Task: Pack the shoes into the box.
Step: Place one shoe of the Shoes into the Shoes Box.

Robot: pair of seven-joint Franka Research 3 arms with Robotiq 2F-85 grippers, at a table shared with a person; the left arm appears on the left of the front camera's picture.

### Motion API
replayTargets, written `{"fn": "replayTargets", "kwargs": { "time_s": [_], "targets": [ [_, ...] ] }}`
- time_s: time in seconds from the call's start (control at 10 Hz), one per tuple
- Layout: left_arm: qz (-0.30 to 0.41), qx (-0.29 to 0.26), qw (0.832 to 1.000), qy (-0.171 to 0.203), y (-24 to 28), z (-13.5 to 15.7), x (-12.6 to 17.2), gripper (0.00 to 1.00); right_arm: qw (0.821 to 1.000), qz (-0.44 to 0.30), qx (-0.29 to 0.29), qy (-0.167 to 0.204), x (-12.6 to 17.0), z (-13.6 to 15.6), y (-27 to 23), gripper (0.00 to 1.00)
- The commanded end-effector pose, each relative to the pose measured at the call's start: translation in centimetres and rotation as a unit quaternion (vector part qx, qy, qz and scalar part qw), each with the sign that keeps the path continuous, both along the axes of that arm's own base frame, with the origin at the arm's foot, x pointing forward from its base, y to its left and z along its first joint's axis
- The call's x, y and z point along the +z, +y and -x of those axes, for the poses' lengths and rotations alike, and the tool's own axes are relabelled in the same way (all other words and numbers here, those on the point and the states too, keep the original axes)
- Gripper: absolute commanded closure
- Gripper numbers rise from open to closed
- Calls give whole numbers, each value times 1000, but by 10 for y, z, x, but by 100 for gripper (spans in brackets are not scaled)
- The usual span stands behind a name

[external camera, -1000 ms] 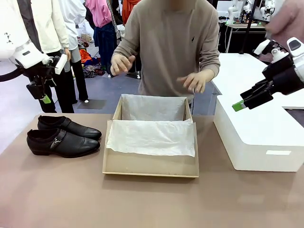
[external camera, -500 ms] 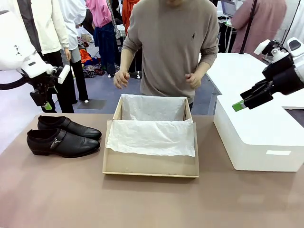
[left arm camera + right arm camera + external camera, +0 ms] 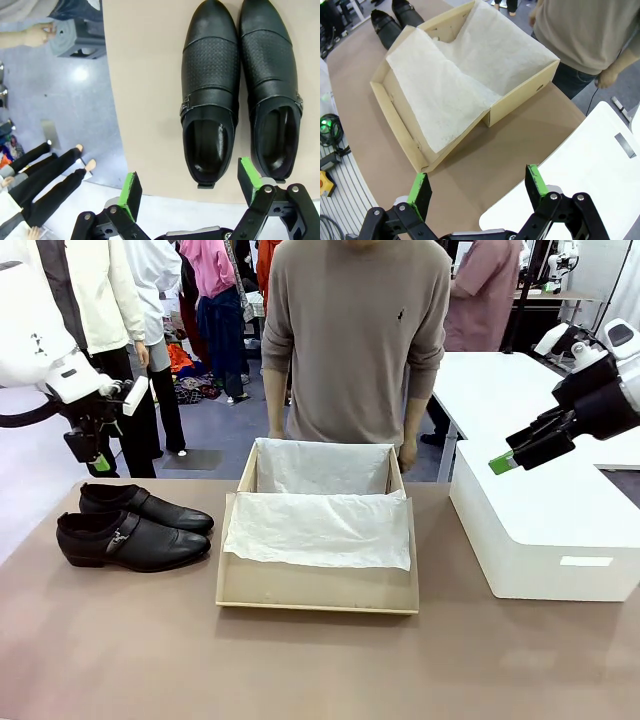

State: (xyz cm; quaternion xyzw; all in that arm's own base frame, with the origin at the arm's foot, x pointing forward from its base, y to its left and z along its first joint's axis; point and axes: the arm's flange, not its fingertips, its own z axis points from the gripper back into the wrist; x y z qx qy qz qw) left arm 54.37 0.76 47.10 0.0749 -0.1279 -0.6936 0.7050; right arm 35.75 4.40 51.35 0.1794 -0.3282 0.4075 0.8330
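Note:
Two black glossy shoes (image 3: 133, 527) lie side by side at the table's left, toes pointing right. The left wrist view looks straight down on the shoes (image 3: 210, 90), heels nearest the camera. My left gripper (image 3: 97, 462) hangs open above and behind their heels; in its own view the left gripper (image 3: 189, 185) has nothing between its green pads. The tan box (image 3: 318, 592) stands open mid-table, white tissue paper (image 3: 320, 528) draped over its front flap. My right gripper (image 3: 503, 462) hovers open and empty over the white box; from the right gripper (image 3: 478, 189) the tan box (image 3: 520, 95) lies ahead.
A large white box (image 3: 545, 530) takes up the table's right side. A person stands at the far edge behind the tan box, a hand (image 3: 407, 455) hanging by its back right corner. Bare tabletop (image 3: 300, 670) runs along the front.
The person's hands have dropped from chest height to their sides. My left gripper has sunk a little above the shoes. The right arm has not moved.

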Motion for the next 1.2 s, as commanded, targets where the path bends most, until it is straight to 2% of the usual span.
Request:
{"fn": "replayTargets", "kwargs": {
  "time_s": [0.0, 0.2, 0.5, 0.8, 1.1],
  "targets": [
    [1, 2, 1000, -6, 2, 2, 1, 0, 1000, -6, 12, -8, -1, -3, -2, 0],
    [-5, 3, 1000, 3, 0, -9, -1, 0, 1000, -6, 12, -8, -1, -3, -2, 0],
    [-30, 14, 999, 34, 1, -25, -7, 0, 1000, -6, 12, -8, -1, -3, -2, 0],
    [-47, 21, 997, 62, 2, -26, -12, 0, 1000, -6, 12, -8, -1, -3, -2, 0],
    [-49, 28, 996, 71, 1, -30, -30, 0, 1000, -6, 12, -8, -1, -3, -2, 0]
  ]
}}
